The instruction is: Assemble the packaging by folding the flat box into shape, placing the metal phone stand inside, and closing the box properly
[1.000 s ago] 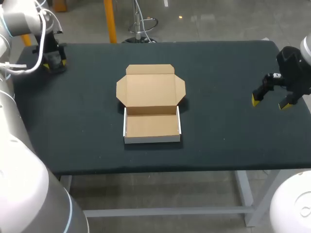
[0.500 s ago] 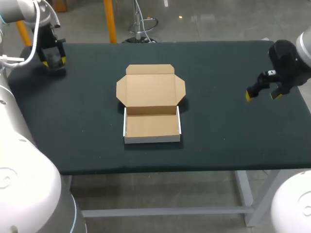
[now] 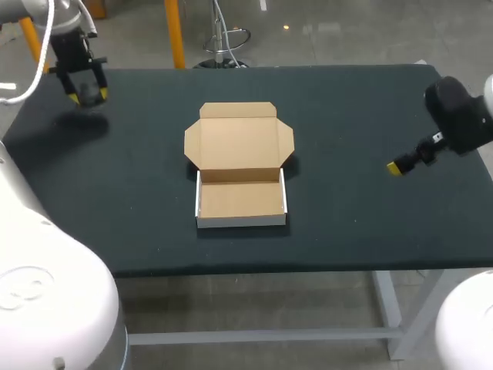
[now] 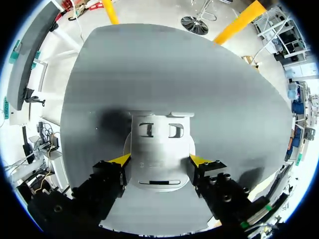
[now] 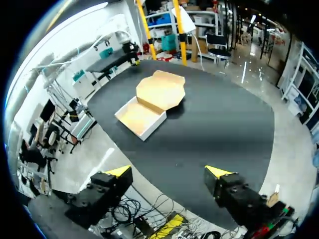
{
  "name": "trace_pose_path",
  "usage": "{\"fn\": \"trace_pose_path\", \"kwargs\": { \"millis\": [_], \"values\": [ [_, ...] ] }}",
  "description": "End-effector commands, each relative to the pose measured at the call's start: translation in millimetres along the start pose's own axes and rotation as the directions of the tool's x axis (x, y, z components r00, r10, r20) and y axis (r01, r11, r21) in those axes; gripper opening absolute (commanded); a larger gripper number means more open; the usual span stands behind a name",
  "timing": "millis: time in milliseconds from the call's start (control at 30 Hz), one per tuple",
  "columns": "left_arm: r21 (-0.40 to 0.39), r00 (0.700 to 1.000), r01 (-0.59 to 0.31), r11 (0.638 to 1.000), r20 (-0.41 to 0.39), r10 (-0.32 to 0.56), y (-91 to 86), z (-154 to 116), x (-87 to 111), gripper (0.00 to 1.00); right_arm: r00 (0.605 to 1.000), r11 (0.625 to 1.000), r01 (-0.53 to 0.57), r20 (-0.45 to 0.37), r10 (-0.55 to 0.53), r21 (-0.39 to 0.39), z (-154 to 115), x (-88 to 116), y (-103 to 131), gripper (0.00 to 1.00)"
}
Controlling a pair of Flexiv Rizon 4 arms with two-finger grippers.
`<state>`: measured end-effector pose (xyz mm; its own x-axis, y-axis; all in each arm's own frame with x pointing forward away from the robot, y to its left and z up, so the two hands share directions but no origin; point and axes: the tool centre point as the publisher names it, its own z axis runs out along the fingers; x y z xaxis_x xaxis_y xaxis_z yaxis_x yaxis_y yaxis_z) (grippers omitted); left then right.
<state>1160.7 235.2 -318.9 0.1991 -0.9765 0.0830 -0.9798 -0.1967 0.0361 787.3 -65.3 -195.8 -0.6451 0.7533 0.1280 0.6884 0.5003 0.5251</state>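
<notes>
At the far left corner of the desk (image 3: 347, 108), the left fingers (image 4: 118, 160) pinch the flat metal stand (image 4: 159, 144) from both sides. It is well apart from the box (image 3: 240, 173), which sits mid-desk folded into a tray with its lid laid open on the far side, while the right fingers (image 5: 118, 172) hang wide and empty over the right edge. The risk from here looks to be the carry: the smooth plate, held only by its edges, could slip or tilt, catch the tray's low wall and shove the light box instead of dropping in.
</notes>
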Motion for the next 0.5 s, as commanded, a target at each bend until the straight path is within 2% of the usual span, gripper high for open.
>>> {"fn": "trace_pose_path", "kwargs": {
  "millis": [33,67,200,267,500],
  "values": [
    [0.155,1.000,-0.014,0.988,0.012,0.012,41.4,-10,6.5,0.00,0.997,0.997,0.058,-0.044,-0.060,-0.055,4,1,-6,1.00],
    [0.157,1.000,-0.025,0.987,0.009,0.024,44.5,-11,8.0,0.00,0.995,0.996,0.076,-0.069,-0.079,-0.048,4,2,-6,1.00],
    [0.156,0.999,-0.045,0.987,0.004,0.044,55.2,-17,12.2,0.00,0.995,0.996,0.076,-0.069,-0.079,-0.048,4,2,-6,1.00],
    [0.159,0.998,-0.063,0.985,0.036,0.058,58.6,-25,9.5,0.00,0.995,0.996,0.076,-0.069,-0.079,-0.048,4,2,-6,1.00],
    [0.159,0.998,-0.063,0.985,0.036,0.058,58.6,-25,9.5,0.00,0.995,0.996,0.076,-0.069,-0.079,-0.048,4,2,-6,1.00]
  ]
}}
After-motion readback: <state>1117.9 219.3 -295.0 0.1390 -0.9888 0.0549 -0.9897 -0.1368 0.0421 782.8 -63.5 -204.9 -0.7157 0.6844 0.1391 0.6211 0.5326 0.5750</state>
